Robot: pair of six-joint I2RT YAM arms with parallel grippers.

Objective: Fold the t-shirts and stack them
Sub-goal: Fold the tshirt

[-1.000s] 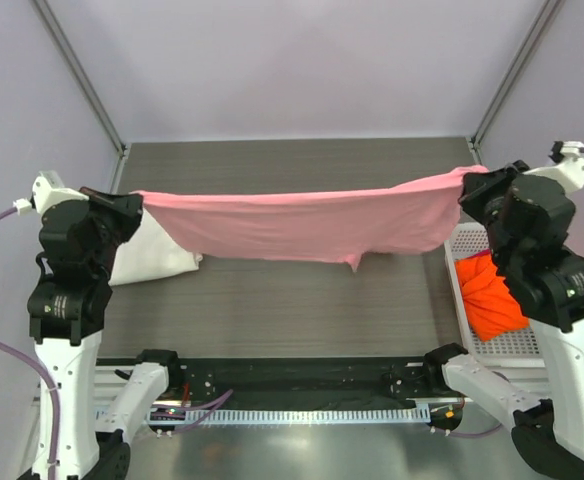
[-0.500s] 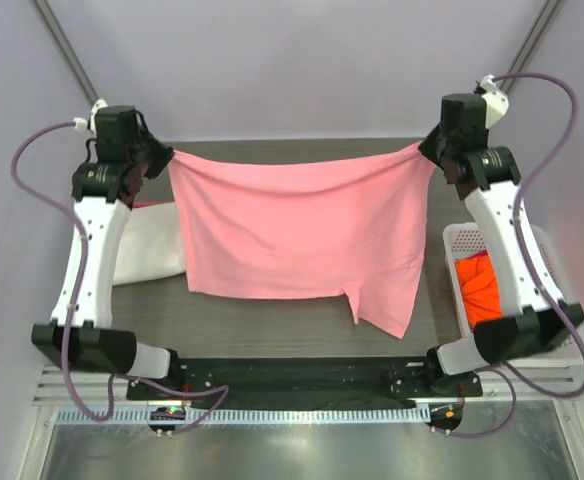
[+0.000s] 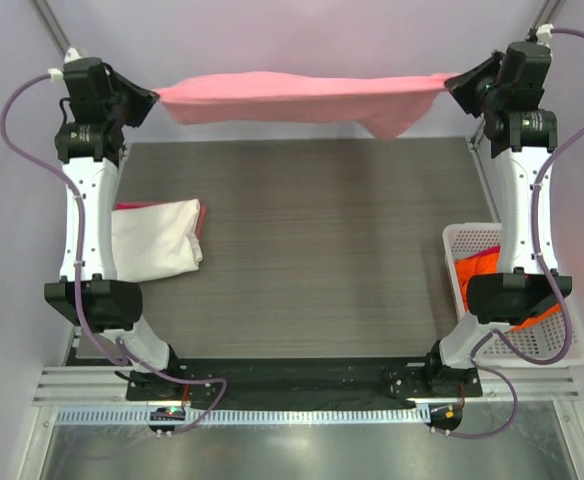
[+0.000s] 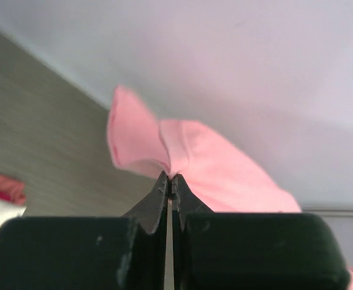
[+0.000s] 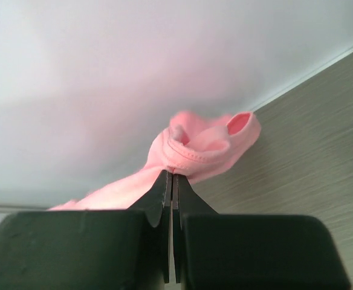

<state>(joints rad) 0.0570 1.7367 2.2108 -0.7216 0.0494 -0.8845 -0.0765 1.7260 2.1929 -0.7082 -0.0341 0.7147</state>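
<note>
1. The dark, grained table (image 3: 322,260) lies below both raised arms.
2. The pink shirt (image 3: 292,95) hangs high over the table's far edge, stretched between the two tools. It sags slightly, and a loose flap droops near its right end.
3. The basket (image 3: 450,262) stands at the table's right edge, beside the right arm (image 3: 520,190).
4. The white shirt (image 3: 152,240) lies folded on the table's left side, by the left arm (image 3: 84,210). A red edge (image 3: 203,215) peeks from under it, probably another shirt, though little shows.
5. The orange shirt (image 3: 475,272) is bunched in the basket, partly hidden by the right arm.
6. The left tool (image 3: 150,98) is pressed together, pinching the pink shirt's left end.
7. The right tool (image 3: 454,85) is likewise closed, pinching bunched fabric at the shirt's right end.
</note>
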